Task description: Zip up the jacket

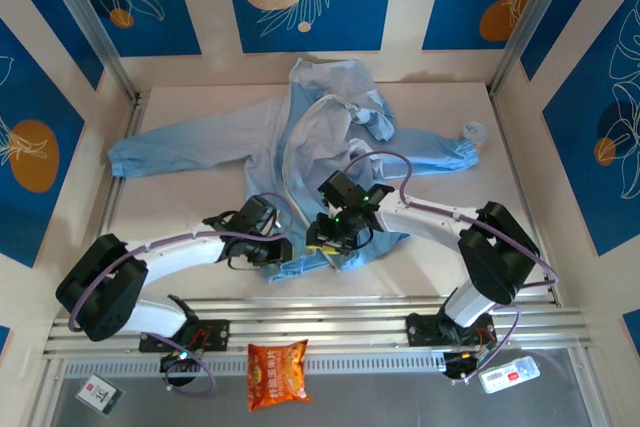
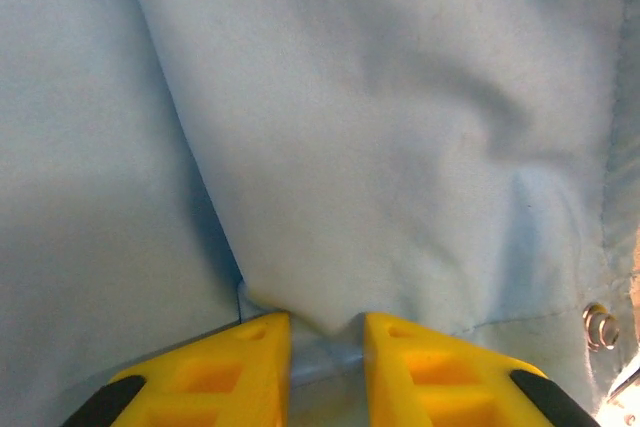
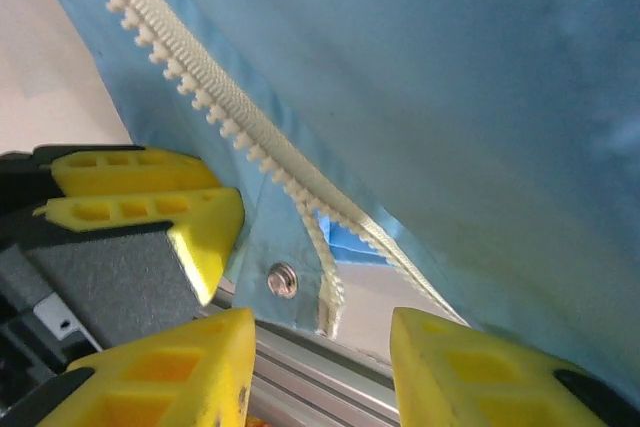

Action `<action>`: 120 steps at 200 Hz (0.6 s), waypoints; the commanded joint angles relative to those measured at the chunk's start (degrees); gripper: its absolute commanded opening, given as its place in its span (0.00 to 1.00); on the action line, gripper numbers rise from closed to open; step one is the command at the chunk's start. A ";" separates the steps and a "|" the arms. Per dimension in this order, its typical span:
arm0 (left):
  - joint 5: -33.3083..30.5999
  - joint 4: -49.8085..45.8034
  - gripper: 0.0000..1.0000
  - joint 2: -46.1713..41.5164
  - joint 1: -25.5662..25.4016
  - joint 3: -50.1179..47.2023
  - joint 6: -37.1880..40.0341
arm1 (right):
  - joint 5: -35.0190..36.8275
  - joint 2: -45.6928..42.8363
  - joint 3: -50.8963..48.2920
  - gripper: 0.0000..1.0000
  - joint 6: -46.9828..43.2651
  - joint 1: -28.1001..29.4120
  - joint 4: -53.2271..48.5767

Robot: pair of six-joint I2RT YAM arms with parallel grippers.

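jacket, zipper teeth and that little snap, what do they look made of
The jacket: thin fabric, probably a light synthetic weave, matte light blue, creasing softly. The zipper teeth: likely moulded plastic, off-white, chunky, dull. The snap: metal, judging by its silvery shine.

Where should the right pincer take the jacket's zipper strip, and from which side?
Likely the loose bottom end of the zipper strip, beside the snap. There the tape curls free, and the open right pincer faces it, so advance straight in from the bottom end, one finger each side. The left pincer is part open at jacket fabric nearby.
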 commanded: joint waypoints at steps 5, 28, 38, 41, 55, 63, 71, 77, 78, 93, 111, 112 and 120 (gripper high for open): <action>0.21 -0.44 0.24 -1.26 0.28 -1.35 -0.47 | -2.44 2.24 -0.11 0.47 1.50 0.00 3.41; -0.03 -0.67 0.24 -1.66 0.24 -1.61 -0.60 | -4.31 4.73 1.17 0.52 0.65 -0.61 4.32; -0.01 -0.81 0.24 -1.92 0.24 -1.70 -0.58 | -4.79 5.93 2.01 0.54 0.21 -0.61 4.30; -0.14 -0.84 0.25 -2.00 0.30 -1.72 -0.60 | -5.01 6.28 2.23 0.54 0.05 -0.68 4.34; -0.31 -0.85 0.25 -2.33 0.28 -1.81 -0.59 | -5.52 7.45 3.28 0.55 -0.45 -0.65 4.48; -0.40 -0.90 0.25 -2.40 0.28 -1.79 -0.58 | -5.83 8.04 3.91 0.56 -0.69 -0.68 4.73; -0.41 -1.00 0.25 -2.54 0.25 -1.81 -0.60 | -6.00 8.43 4.68 0.56 -1.10 -0.73 4.93; -0.43 -1.07 0.25 -2.54 0.28 -1.76 -0.58 | -5.93 8.57 5.41 0.56 -1.49 -0.81 4.94; -0.46 -1.10 0.25 -2.54 0.26 -1.78 -0.59 | -5.93 8.63 5.53 0.56 -1.65 -0.81 4.94; -0.49 -1.36 0.25 -2.67 0.32 -1.72 -0.51 | -5.34 8.78 7.51 0.54 -3.09 -1.23 4.15; -0.84 -2.25 0.25 -3.12 0.42 -1.33 0.05 | -4.70 9.00 9.77 0.45 -5.20 -2.00 2.76; -0.84 -2.34 0.25 -3.18 0.46 -1.31 0.12 | -4.70 9.02 9.91 0.44 -5.31 -2.11 2.71; -1.01 -2.91 0.25 -3.52 0.68 -1.11 0.40 | -4.92 9.53 10.70 0.34 -6.19 -2.51 2.13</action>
